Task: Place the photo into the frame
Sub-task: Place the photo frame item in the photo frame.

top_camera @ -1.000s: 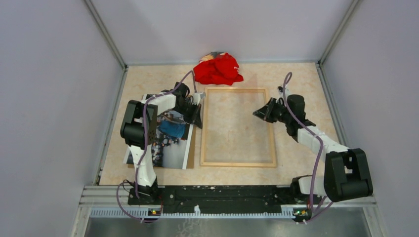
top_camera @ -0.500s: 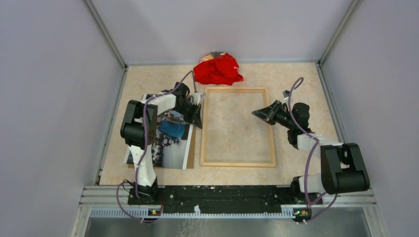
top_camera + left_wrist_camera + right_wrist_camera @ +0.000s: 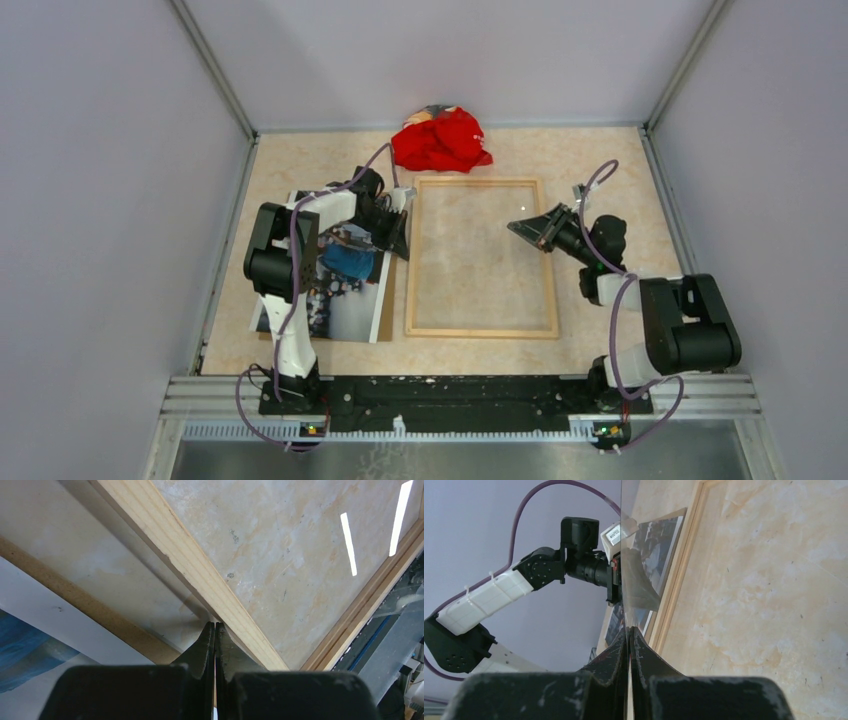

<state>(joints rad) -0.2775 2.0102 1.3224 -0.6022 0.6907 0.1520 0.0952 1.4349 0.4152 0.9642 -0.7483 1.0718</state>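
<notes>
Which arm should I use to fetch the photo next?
Left, probably. The left hand sits shut at the frame's left rail, beside the photo lying under that arm. The right hand hangs over the frame's right half, with the frame between it and the photo.

Desk (image 3: 600,160) was beige, marbled with orange veining. Frame (image 3: 481,332) was pale natural wood. Photo (image 3: 355,295) showed blue, dark and white tones with a white border. Backing board (image 3: 90,607) was plain brown. Cloth (image 3: 440,140) at the far edge was red. Left claw (image 3: 215,630) and right claw (image 3: 629,632) were black.
</notes>
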